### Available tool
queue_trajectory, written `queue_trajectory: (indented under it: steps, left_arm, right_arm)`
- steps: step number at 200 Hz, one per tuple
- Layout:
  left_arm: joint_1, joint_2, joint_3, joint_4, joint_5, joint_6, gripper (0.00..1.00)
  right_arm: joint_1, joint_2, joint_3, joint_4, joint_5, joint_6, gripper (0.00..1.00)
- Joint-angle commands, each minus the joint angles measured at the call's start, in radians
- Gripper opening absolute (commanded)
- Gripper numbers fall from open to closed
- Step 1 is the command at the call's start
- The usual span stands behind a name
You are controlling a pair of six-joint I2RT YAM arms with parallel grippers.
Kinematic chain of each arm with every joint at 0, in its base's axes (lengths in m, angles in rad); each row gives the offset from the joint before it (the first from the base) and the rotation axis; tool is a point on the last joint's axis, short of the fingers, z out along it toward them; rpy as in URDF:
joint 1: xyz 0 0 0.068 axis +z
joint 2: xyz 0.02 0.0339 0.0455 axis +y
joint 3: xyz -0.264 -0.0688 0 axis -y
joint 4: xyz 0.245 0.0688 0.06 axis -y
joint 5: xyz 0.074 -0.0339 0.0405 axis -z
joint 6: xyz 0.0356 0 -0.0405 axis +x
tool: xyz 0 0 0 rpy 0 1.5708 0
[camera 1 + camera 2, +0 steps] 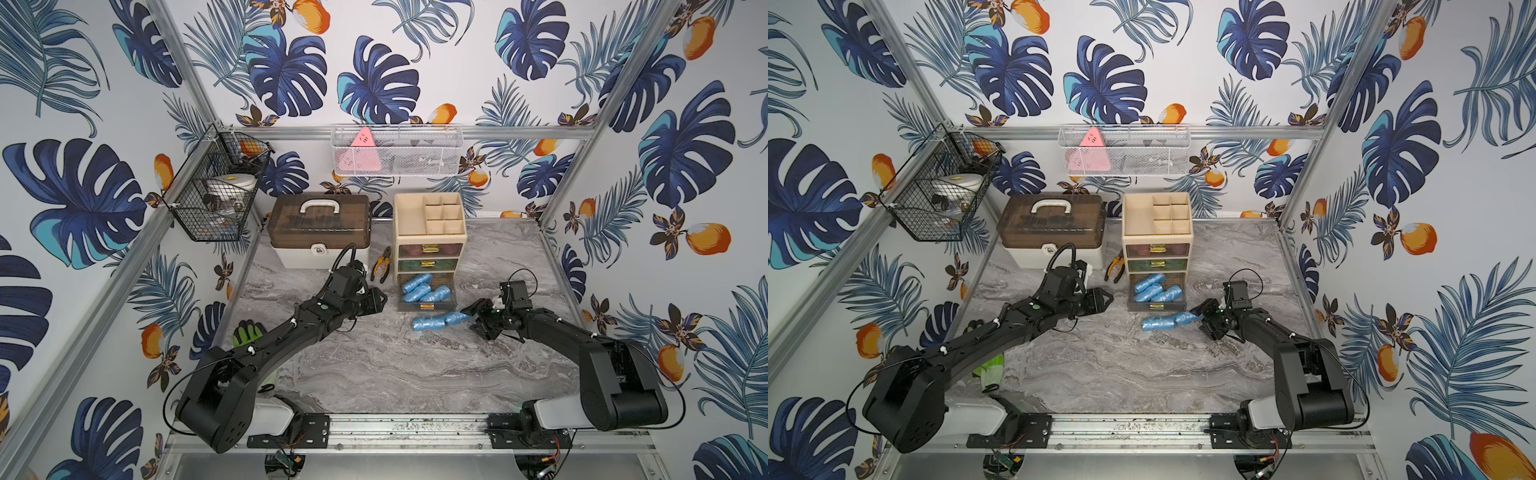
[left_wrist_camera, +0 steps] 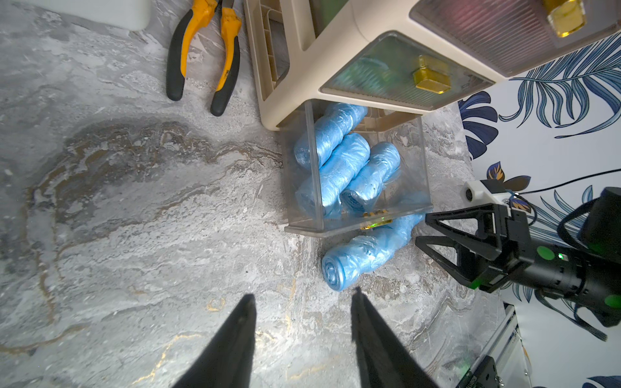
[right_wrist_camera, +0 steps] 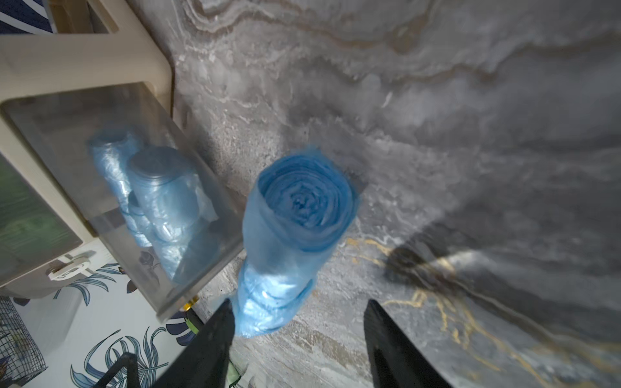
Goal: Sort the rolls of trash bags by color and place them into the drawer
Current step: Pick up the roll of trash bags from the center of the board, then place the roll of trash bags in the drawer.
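Two blue rolls (image 1: 440, 321) lie end to end on the desk (image 1: 374, 365), just in front of the open drawer (image 1: 426, 306) in both top views, with more blue ones inside it. In the left wrist view, the left gripper (image 2: 302, 295) is spread and empty, short of the drawer, and the right gripper (image 2: 421, 230) is parted by the drawer's front corner. In the right wrist view, the near roll (image 3: 295, 235) sits between slack jaws, off-centre. Best to centre it, pinch mid-body and lift clear over the drawer's front wall.

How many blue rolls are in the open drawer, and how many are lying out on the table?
Stowed blue rolls, in the open drawer: 3
Loose blue rolls, on the table: 2
Total: 5
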Motion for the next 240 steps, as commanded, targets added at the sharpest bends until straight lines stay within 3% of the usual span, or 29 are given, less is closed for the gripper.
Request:
queue_trajectory:
  steps: [1,58,76,94,122,191,240]
  left_arm:
    - [0.002,0.002,0.011,0.003,-0.004,0.012,0.5]
    - [0.001,0.009,0.016,0.003,-0.003,0.014,0.5]
    - [0.002,0.007,0.018,-0.002,-0.003,0.016,0.5]
    - [0.002,0.005,0.017,-0.003,-0.004,0.017,0.5]
    - [0.003,0.002,0.016,0.004,-0.003,0.014,0.5]
    - [0.001,-0.01,0.004,0.007,-0.003,0.012,0.5]
    - [0.002,-0.001,0.003,0.02,-0.001,0.003,0.5]
  right_arm:
    - [0.0,0.029,0.005,0.054,-0.002,0.014,0.65]
    - [-0.001,0.125,0.008,0.132,0.006,0.049,0.62]
    - [-0.002,0.137,0.003,0.151,0.01,0.057,0.5]
    - [-0.004,0.136,-0.005,0.157,0.006,0.053,0.31]
    - [-0.012,0.084,-0.028,0.125,0.003,0.035,0.18]
    - [-0.026,-0.181,0.005,-0.034,-0.023,-0.002,0.16]
    - [0.1,-0.102,0.146,0.061,-0.018,0.097,0.18]
